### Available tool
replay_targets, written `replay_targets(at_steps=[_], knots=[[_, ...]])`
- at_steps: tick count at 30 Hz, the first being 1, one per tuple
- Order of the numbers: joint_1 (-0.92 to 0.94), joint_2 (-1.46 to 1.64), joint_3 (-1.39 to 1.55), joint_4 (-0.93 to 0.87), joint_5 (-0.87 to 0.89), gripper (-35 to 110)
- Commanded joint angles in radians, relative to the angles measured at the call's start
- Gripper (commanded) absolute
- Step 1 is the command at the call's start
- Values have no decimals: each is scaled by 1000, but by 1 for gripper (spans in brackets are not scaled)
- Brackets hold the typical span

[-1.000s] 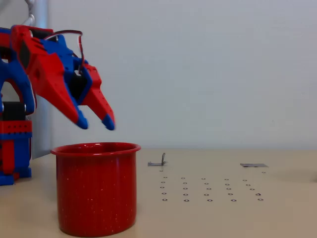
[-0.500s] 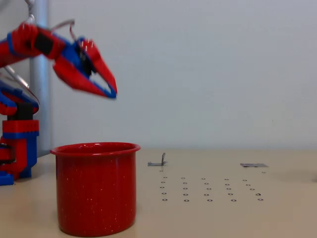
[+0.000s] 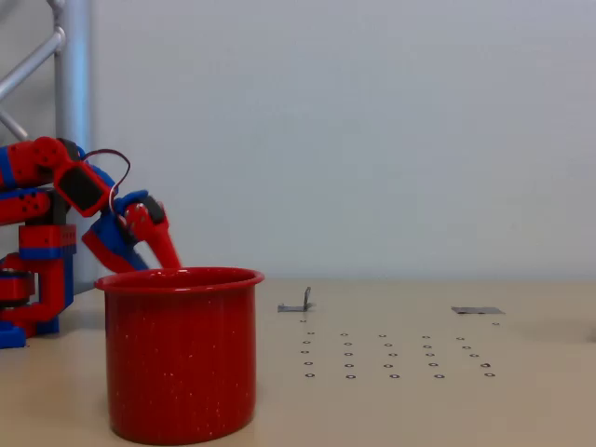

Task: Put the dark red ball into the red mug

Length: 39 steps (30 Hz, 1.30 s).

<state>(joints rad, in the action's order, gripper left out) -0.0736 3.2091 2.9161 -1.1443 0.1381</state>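
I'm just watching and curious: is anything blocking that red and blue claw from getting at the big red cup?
Nothing visible does. The gripper hangs right behind the red mug, its fingertips hidden by the rim; the mug's mouth looks uncovered. The table near it holds only small fittings.

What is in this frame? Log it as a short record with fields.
mug: large bright red speckled enamel mug, upright, front left of the table
arm: red-and-blue robot arm folded low behind the mug
gripper: fingertips hidden behind the mug rim; open or shut cannot be told
ball: not seen outside the mug
table: beige tabletop with a grid of small holes
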Motion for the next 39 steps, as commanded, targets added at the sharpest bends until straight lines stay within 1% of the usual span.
replay_targets(at_steps=[1,7,39], knots=[[-15,67,-8,-110,8,-2],[-9,86,67,-120,-20,-2],[-26,86,71,-118,-11,-2]])
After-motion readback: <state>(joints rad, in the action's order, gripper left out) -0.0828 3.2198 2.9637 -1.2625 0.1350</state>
